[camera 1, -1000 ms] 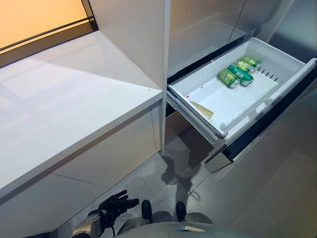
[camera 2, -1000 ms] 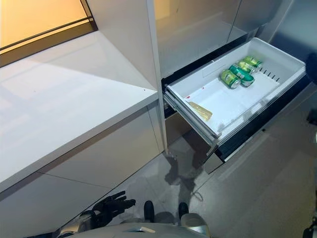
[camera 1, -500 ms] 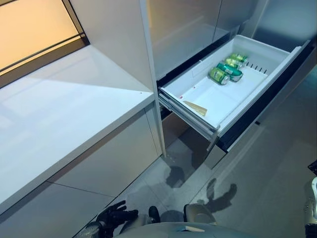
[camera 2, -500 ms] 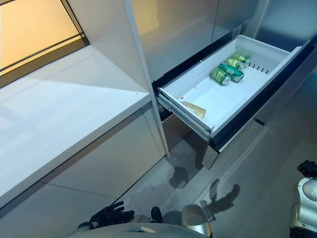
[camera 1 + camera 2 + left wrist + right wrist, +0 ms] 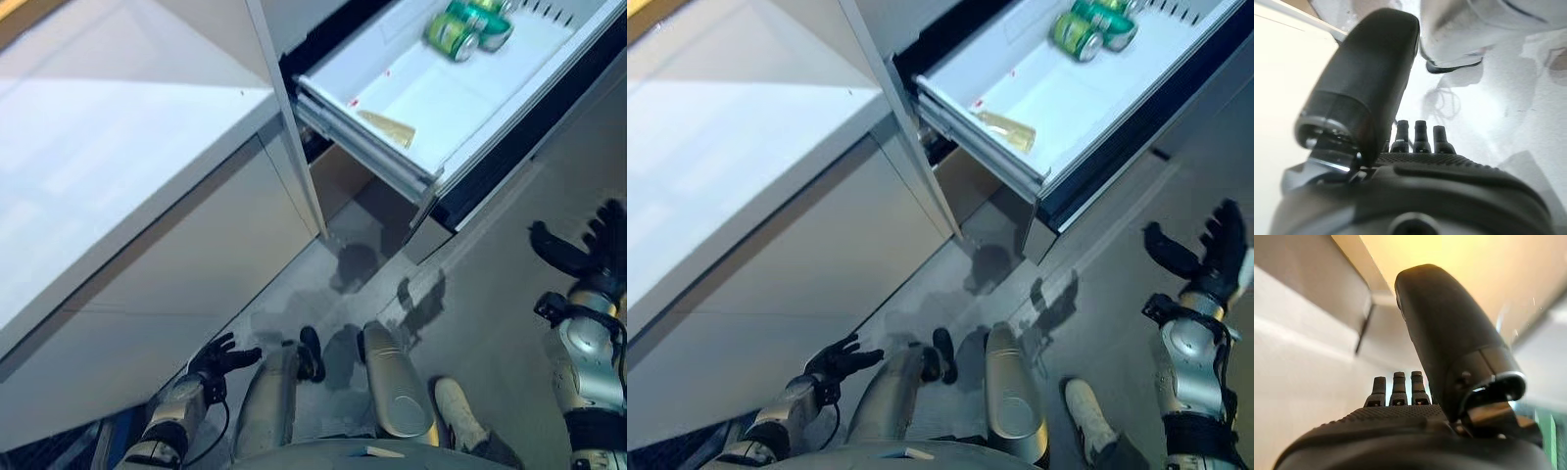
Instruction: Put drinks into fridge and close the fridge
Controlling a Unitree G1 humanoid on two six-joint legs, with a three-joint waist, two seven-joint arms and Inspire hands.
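Observation:
The fridge's white drawer (image 5: 431,108) stands pulled out at the upper right, with its dark front panel (image 5: 529,147) toward me. Green cans (image 5: 453,31) lie on their sides at the drawer's far end. A flat tan packet (image 5: 387,125) lies near the drawer's near left corner. My right hand (image 5: 1205,257) is raised at the right, open and empty, below and in front of the drawer's front panel. My left hand (image 5: 220,357) hangs low at the lower left, open and empty, by the cabinet front. Both wrist views show straight fingers holding nothing.
A white counter (image 5: 108,147) with cabinet fronts below (image 5: 167,294) fills the left. A tall white panel (image 5: 284,147) stands between the counter and the fridge. Grey floor (image 5: 470,323) lies below the drawer. A white shoe (image 5: 456,411) shows at the bottom.
The camera has tilted down, so the whole scene has shifted up. My right hand has come down into view at the right, open. My left hand stays low.

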